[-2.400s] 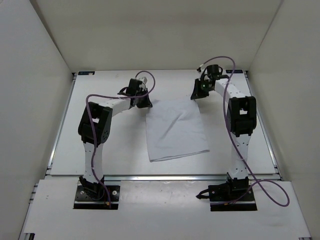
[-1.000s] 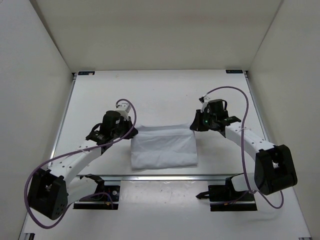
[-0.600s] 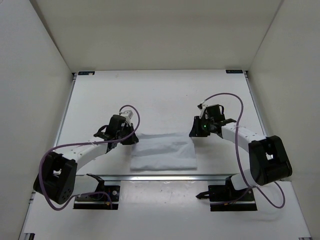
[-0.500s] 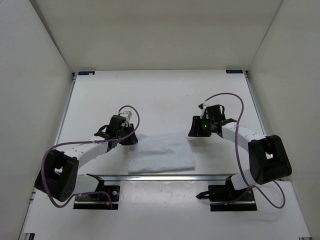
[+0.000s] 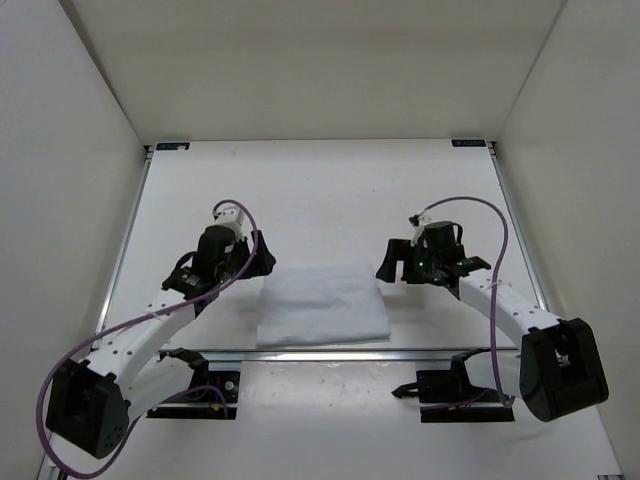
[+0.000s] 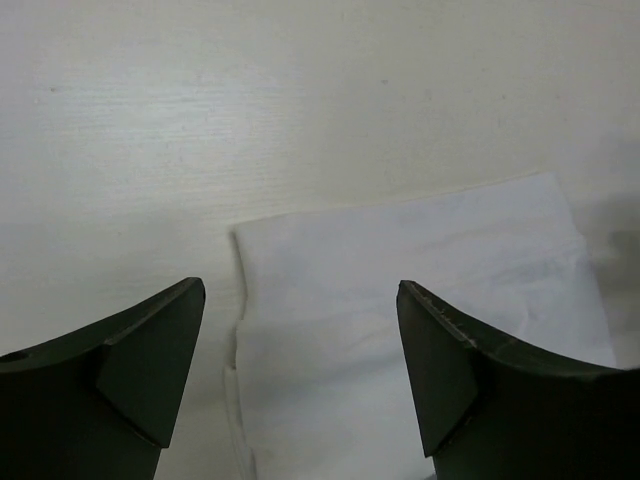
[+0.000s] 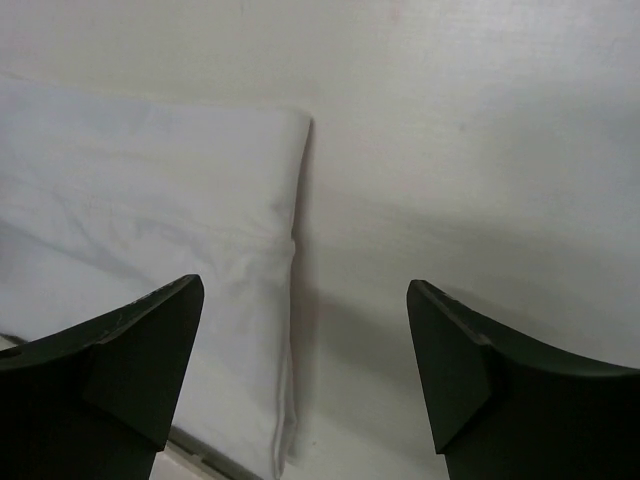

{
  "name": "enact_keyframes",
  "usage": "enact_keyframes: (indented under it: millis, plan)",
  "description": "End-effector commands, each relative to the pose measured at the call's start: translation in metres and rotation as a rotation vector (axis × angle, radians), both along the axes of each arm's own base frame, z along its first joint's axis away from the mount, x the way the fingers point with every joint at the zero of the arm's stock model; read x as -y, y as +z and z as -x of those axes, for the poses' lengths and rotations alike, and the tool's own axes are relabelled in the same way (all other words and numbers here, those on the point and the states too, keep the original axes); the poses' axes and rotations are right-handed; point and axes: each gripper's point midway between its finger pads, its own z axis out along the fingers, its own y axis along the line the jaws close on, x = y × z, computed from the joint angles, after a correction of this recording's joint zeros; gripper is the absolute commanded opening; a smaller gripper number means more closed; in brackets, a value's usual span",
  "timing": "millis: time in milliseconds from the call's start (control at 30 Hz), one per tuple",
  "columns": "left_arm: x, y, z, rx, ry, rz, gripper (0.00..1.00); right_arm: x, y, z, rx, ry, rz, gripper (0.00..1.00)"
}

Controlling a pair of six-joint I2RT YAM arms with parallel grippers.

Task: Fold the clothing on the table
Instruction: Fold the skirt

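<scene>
The clothing [image 5: 322, 305] lies folded as a flat white rectangle on the table [image 5: 320, 190], close to its near edge. My left gripper [image 5: 258, 258] hovers at the cloth's far left corner, open, with nothing between its fingers. In the left wrist view the clothing [image 6: 420, 270] shows stacked layers along its left edge, below the left gripper [image 6: 300, 288]. My right gripper [image 5: 392, 265] is at the far right corner, also open and empty. The right wrist view has the clothing [image 7: 150, 180] ending at a folded edge under the right gripper [image 7: 305, 288], with bare table [image 7: 480, 120] beside it.
A metal rail [image 5: 330, 353] runs just in front of the cloth, and another rail [image 5: 125, 250] follows the table's left side. White side walls [image 5: 60, 200] close in the table. Both arm bases [image 5: 195, 392] sit at the near edge.
Both grippers went from shut on the cloth's far corners to open and let it go. The cloth has settled flat in its folded shape, and both grippers have drawn slightly away.
</scene>
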Motion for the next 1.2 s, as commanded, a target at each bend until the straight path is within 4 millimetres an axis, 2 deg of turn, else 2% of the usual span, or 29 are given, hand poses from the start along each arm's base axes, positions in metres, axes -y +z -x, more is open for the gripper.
enact_keyframes:
  millis: [0,67,233,267,333,400,433,533,567,667,733,800,867,933,967,1033,1067,1133,1167]
  plan:
    - [-0.007,-0.024,0.03,-0.082,0.056,0.016,0.87,-0.01,-0.018,0.029,-0.068,0.0,-0.04,0.79]
    - [-0.007,-0.039,0.042,-0.122,0.065,0.01,0.83,-0.013,-0.03,0.041,-0.115,-0.009,-0.041,0.79]
    - [-0.007,-0.058,0.055,-0.196,0.075,-0.007,0.79,-0.022,-0.049,0.055,-0.207,0.017,0.011,0.77]
    - [-0.006,-0.062,0.058,-0.208,0.073,-0.004,0.77,-0.023,-0.053,0.058,-0.23,0.027,0.008,0.74]
    - [-0.004,-0.069,0.063,-0.224,0.069,0.016,0.74,-0.026,-0.061,0.065,-0.276,0.042,0.001,0.64]
    - [-0.004,-0.08,0.07,-0.242,0.069,0.029,0.7,-0.029,-0.066,0.066,-0.287,0.056,0.002,0.48]
    - [-0.001,-0.079,0.069,-0.237,0.064,0.038,0.69,-0.033,-0.068,0.067,-0.295,0.068,0.001,0.44]
    - [0.0,-0.089,0.075,-0.277,0.053,0.045,0.68,-0.037,-0.079,0.072,-0.346,0.089,0.016,0.26]
    - [-0.002,-0.096,0.08,-0.297,0.053,0.03,0.67,-0.04,-0.08,0.071,-0.353,0.1,0.015,0.23]
    - [0.001,-0.1,0.078,-0.316,0.043,0.018,0.61,-0.045,-0.084,0.065,-0.361,0.102,0.014,0.13]
    - [0.003,-0.107,0.077,-0.341,0.04,0.017,0.52,-0.05,-0.082,0.06,-0.362,0.105,0.007,0.05]
    - [0.007,-0.109,0.074,-0.348,0.026,0.012,0.47,-0.05,-0.08,0.048,-0.34,0.104,0.023,0.0]
    - [0.008,-0.112,0.071,-0.359,0.021,-0.001,0.38,-0.046,-0.077,0.036,-0.322,0.079,0.033,0.0]
    - [0.015,-0.109,0.058,-0.356,0.002,-0.001,0.34,-0.039,-0.07,0.017,-0.28,0.057,0.044,0.0]
    - [0.015,-0.115,0.058,-0.376,-0.003,-0.01,0.3,-0.034,-0.071,0.014,-0.284,0.047,0.046,0.0]
    - [0.021,-0.106,0.037,-0.345,-0.017,-0.026,0.25,-0.025,-0.061,-0.009,-0.24,0.018,0.048,0.0]
    - [0.02,-0.112,0.035,-0.364,-0.011,-0.041,0.22,-0.016,-0.06,-0.015,-0.242,-0.001,0.048,0.01]
    - [0.024,-0.103,0.011,-0.332,-0.025,-0.051,0.19,-0.005,-0.052,-0.039,-0.211,-0.027,0.055,0.0]
    - [0.023,-0.109,0.006,-0.349,-0.016,-0.054,0.17,-0.001,-0.052,-0.041,-0.209,-0.03,0.066,0.0]
